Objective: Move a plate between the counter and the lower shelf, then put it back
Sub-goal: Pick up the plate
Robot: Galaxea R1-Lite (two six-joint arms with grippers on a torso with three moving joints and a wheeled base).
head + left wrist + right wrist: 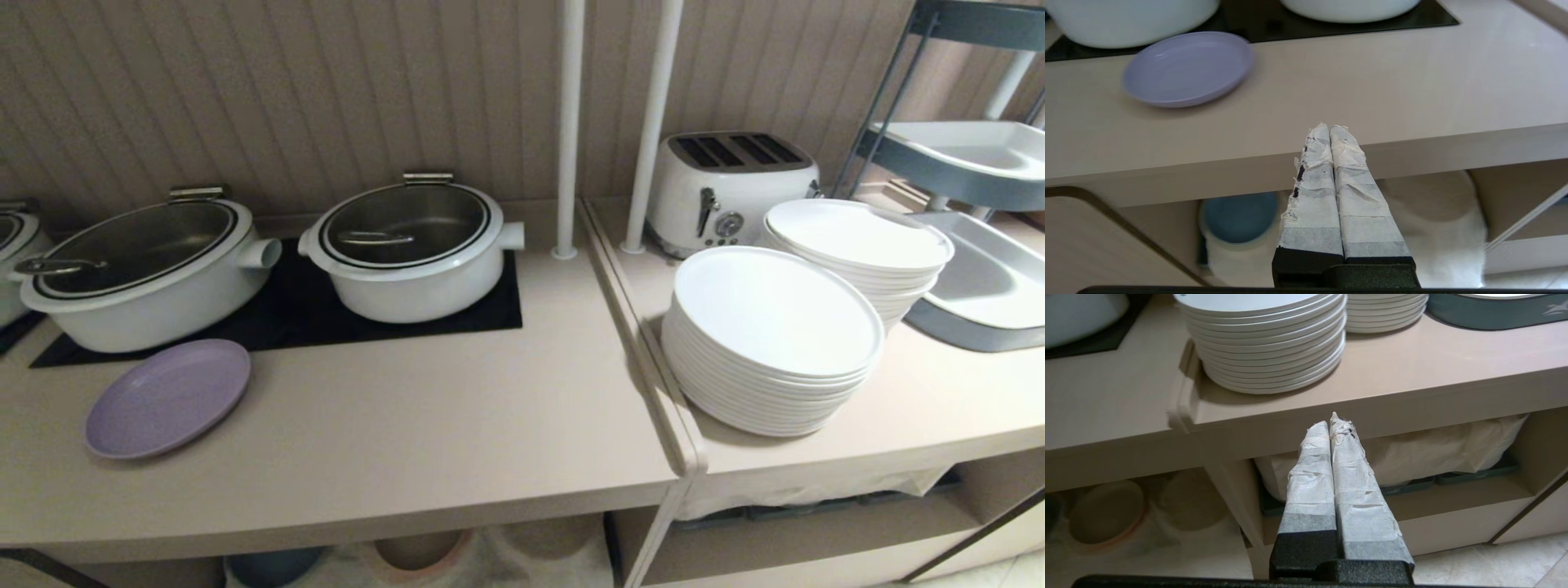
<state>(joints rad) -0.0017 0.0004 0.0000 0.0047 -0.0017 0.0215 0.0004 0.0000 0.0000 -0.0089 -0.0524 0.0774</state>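
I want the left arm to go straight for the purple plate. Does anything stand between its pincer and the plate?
Nothing visible does. The left pincer sits shut off the counter's front edge; the purple plate lies on bare worktop, the white pots behind it.

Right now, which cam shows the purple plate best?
Head view: the purple plate lies whole on the counter, unobstructed. Left wrist view also shows it whole, but at a shallower angle. Right wrist view misses it.

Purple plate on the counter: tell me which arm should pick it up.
Left, probably. The plate lies on the counter's left part, and the left gripper faces it; the right gripper faces the white plate stacks.
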